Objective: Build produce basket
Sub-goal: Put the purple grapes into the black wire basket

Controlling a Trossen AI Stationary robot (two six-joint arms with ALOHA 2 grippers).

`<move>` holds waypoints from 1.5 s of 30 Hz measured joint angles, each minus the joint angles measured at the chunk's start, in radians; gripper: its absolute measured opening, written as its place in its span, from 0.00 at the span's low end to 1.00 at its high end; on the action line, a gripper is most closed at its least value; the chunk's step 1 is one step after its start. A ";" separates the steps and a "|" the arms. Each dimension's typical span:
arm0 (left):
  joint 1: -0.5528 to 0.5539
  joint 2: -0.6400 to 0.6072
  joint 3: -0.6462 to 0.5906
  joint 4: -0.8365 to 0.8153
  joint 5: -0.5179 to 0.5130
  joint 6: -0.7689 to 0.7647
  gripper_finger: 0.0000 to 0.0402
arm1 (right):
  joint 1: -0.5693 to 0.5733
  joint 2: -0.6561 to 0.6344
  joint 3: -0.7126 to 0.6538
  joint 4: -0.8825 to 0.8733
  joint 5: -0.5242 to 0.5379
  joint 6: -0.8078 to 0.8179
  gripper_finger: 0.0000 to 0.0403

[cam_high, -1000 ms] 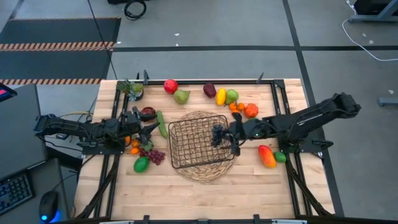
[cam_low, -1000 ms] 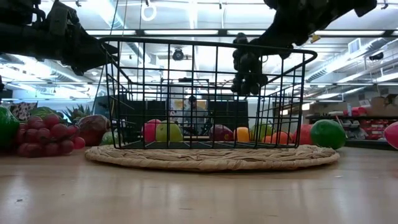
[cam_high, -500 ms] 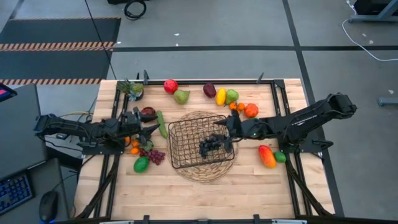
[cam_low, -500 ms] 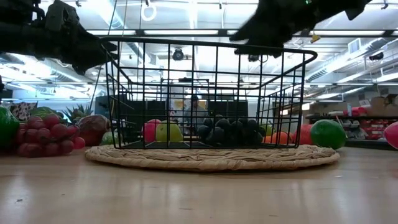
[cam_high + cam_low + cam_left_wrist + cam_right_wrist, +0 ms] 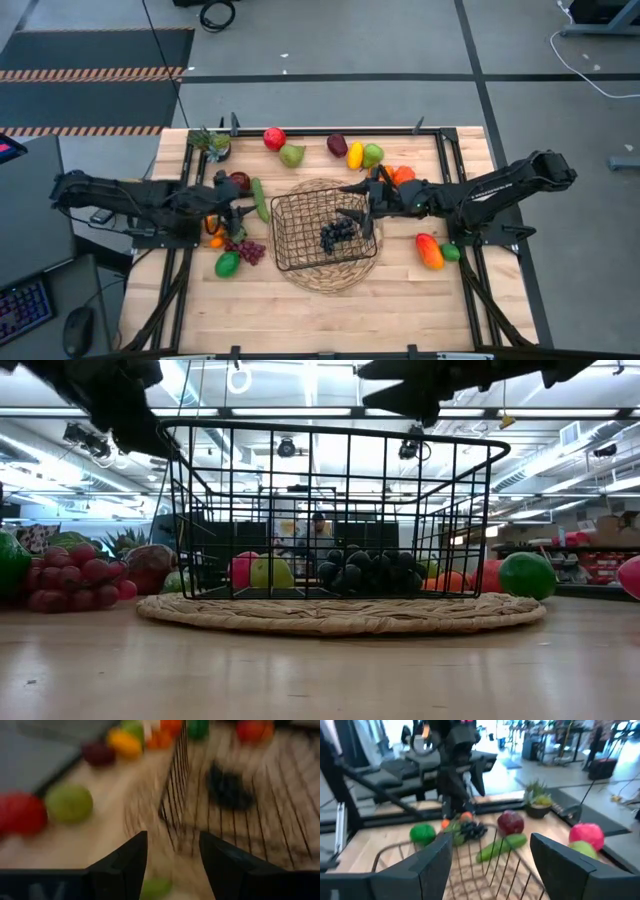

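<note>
From above, dark grapes lie inside the basket. The right gripper hangs over its rim, fingers spread and empty. The left wrist view shows the left gripper parted, holding nothing.

You had even, bright overhead light on the pale wooden table, with only faint shadows. At table height, ceiling strip lights glared white behind the black wire-mesh basket, turning both arms into silhouettes. Your left wrist picture was heavily motion-blurred; your right wrist picture was softer, with a washed-out far background.
</note>
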 joint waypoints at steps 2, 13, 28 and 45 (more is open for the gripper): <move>-0.011 0.059 0.067 -0.086 0.079 -0.021 0.46 | 0.006 0.000 0.000 -0.045 -0.010 0.002 0.67; -0.183 0.440 0.157 -0.121 0.269 0.108 0.48 | 0.055 -0.006 0.000 -0.107 -0.014 -0.035 0.67; -0.171 0.631 0.153 -0.187 0.266 0.012 0.56 | 0.129 -0.012 0.000 -0.167 -0.006 -0.080 0.67; -0.170 0.706 0.131 -0.187 0.267 -0.047 0.16 | 0.129 -0.012 0.000 -0.180 -0.011 -0.081 0.59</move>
